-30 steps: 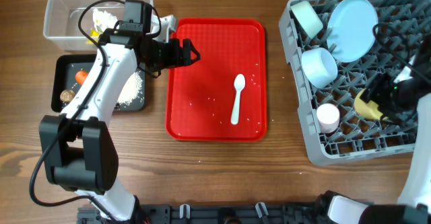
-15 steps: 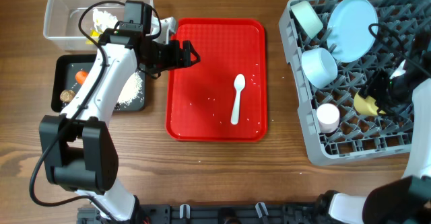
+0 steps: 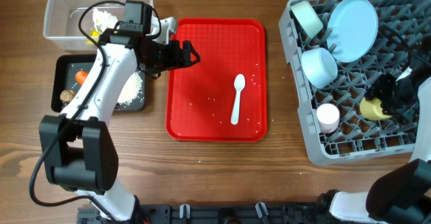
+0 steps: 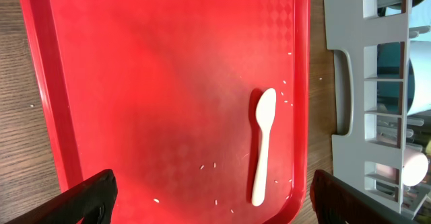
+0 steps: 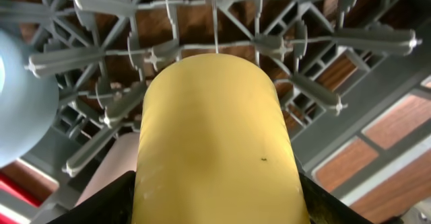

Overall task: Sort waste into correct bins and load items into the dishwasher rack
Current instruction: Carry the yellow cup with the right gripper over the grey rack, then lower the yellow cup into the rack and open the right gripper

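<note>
— What sits in the bins by the far left corner of the surface?
— We see a clear plastic tub [image 3: 67, 9] holding crumpled white tissue [image 3: 102, 17] and a yellow wrapper [image 3: 94, 30]. Just nearer, the shallow black tray [image 3: 58, 83] carries a heap of white rice [image 3: 129, 88], an orange carrot [image 3: 81, 76] and a brown lump [image 3: 67, 96].
— And the glossy red tray [image 3: 202, 83] in the middle?
— A smooth white spoon [image 3: 237, 97] lies on it among scattered rice grains. The left gripper [image 3: 190, 52] hovers over the tray's left rim, jaws spread wide, holding nothing.
— The grey dishwasher rack [image 3: 315, 151] along the right edge?
— Its peg grid holds a round pale blue plate [image 3: 355, 19], a pale blue bowl [image 3: 318, 66] and a pink cup [image 3: 328, 118]. We find the right gripper [image 3: 378, 103] clamped on the smooth, cylindrical yellow cup [image 5: 215, 136], low among the pegs near the pink cup.
— Any change from a second ago?
— The yellow cup and its gripper have shifted slightly toward the right edge. The left arm has not moved.
</note>
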Motion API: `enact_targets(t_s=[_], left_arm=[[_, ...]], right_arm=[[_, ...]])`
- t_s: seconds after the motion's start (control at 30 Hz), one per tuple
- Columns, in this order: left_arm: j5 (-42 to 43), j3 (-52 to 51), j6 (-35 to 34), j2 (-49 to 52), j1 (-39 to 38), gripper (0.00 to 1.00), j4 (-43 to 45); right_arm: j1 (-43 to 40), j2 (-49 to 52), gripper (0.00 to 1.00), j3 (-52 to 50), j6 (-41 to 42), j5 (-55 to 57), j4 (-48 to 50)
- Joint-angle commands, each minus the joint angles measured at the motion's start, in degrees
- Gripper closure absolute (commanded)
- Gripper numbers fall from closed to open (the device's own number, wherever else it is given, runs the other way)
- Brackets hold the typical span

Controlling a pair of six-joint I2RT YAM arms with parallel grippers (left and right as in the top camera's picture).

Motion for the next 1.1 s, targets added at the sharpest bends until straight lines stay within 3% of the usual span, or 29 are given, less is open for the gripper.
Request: enact_targets(t_s=[0.0, 0.3, 0.37, 0.4, 0.5, 0.83, 0.97, 1.07], left_arm=[[-0.33, 0.57, 0.24, -0.83, 0.0, 0.07, -0.02], [-0.33, 0.57, 0.26, -0.83, 0.0, 0.07, 0.0], [-0.33, 0.57, 0.26, -0.83, 0.0, 0.07, 0.0], [-0.33, 0.57, 0.26, -0.83, 0.0, 0.07, 0.0], [-0.33, 0.57, 0.26, -0.83, 0.0, 0.07, -0.02], [-0.35, 0.57, 0.26, -0.83, 0.02, 0.08, -0.02], [-0.31, 0.59, 0.26, -1.6, 1.18, 0.0, -0.83], [-0.31, 0.59, 0.24, -3.98, 2.93, 0.0, -2.75]], right_arm=[[-0.17, 2.56, 0.36, -1.64, 0.74, 1.16, 0.5], [-0.17, 4.37, 0.35, -1.64, 0.7, 0.81, -0.11], [-0.17, 4.39, 0.27, -1.64, 0.68, 0.81, -0.11], [-0.17, 4.39, 0.14, -1.64, 0.63, 0.81, -0.22], [-0.17, 4.39, 0.0, -1.64, 0.74, 0.79, -0.31], [-0.17, 3.82, 0.0, -1.49, 0.24, -3.13, -1.16], [-0.17, 1.64, 0.0, -0.44, -2.71, -7.63, -1.75], [-0.17, -1.46, 0.0, 0.48, -4.24, -10.34, -2.4]])
